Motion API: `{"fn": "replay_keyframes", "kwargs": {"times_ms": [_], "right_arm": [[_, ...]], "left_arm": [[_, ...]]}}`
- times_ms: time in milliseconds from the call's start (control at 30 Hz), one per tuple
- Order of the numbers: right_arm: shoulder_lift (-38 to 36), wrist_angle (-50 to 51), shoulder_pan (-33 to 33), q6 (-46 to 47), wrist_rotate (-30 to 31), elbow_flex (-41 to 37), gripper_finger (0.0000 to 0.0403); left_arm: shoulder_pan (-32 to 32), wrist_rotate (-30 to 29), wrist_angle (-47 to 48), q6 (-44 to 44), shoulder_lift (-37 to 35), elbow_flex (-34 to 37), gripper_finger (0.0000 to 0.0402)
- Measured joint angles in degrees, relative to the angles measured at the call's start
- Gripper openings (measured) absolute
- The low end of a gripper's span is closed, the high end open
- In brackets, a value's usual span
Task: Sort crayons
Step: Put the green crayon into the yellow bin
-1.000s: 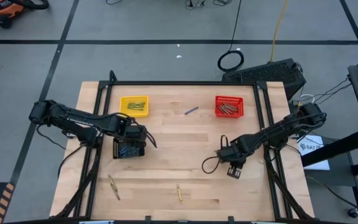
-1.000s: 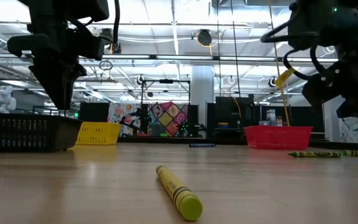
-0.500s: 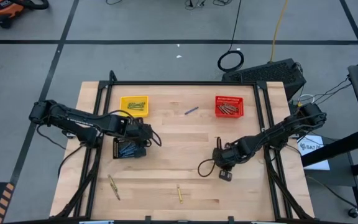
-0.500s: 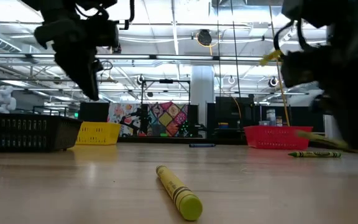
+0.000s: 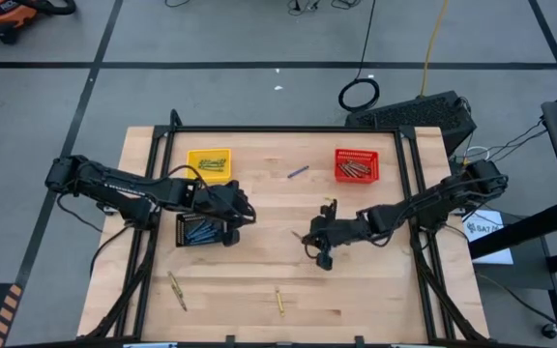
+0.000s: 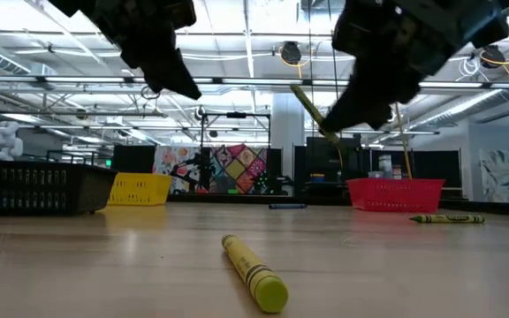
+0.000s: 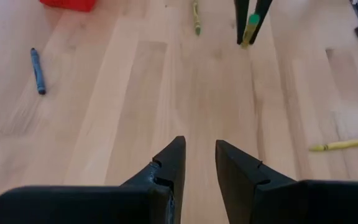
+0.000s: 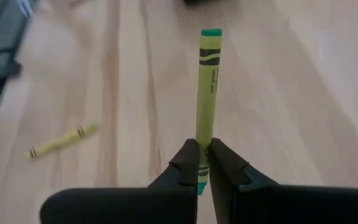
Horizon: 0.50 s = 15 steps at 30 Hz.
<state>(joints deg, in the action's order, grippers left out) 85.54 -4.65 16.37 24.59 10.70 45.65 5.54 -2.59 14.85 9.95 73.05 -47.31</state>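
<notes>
On the table (image 5: 259, 280), three baskets stand: one at the far left (image 5: 209, 163), one at the far right (image 5: 357, 165), and one (image 5: 199, 231) nearer on the left. A crayon (image 5: 298, 172) lies between the far two; two more (image 5: 177, 290) (image 5: 279, 302) lie along the near edge.

A yellow-green crayon (image 8: 207, 93) hangs pinched by its end above the table (image 5: 259, 271), two yellow ones (image 5: 177, 290) lying near its front edge.
</notes>
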Motion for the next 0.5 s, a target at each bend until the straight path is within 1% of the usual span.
{"fn": "replay_keyframes", "kwargs": {"times_ms": [167, 300, 400, 500], "right_arm": [[0.0, -9.5, -1.9, -6.2, 0.2, 0.0, 0.0000], [0.0, -17.3, -3.3, -11.1, 0.0, 0.0, 0.0000], [0.0, -20.7, -4.3, -13.1, 0.0, 0.0, 0.0000], [-0.1, -21.1, -4.9, -13.5, -0.2, 0.0, 0.0000]], "left_arm": [[0.0, 0.0, -1.9, 0.0, 0.4, 0.0, 0.0086], [0.0, 0.5, -6.1, 0.1, 1.7, 0.1, 0.0086], [0.0, 0.9, -10.2, 0.0, 2.8, 0.1, 0.0086], [0.0, 0.9, -14.5, -0.5, 3.4, 0.0, 0.0086]]}}
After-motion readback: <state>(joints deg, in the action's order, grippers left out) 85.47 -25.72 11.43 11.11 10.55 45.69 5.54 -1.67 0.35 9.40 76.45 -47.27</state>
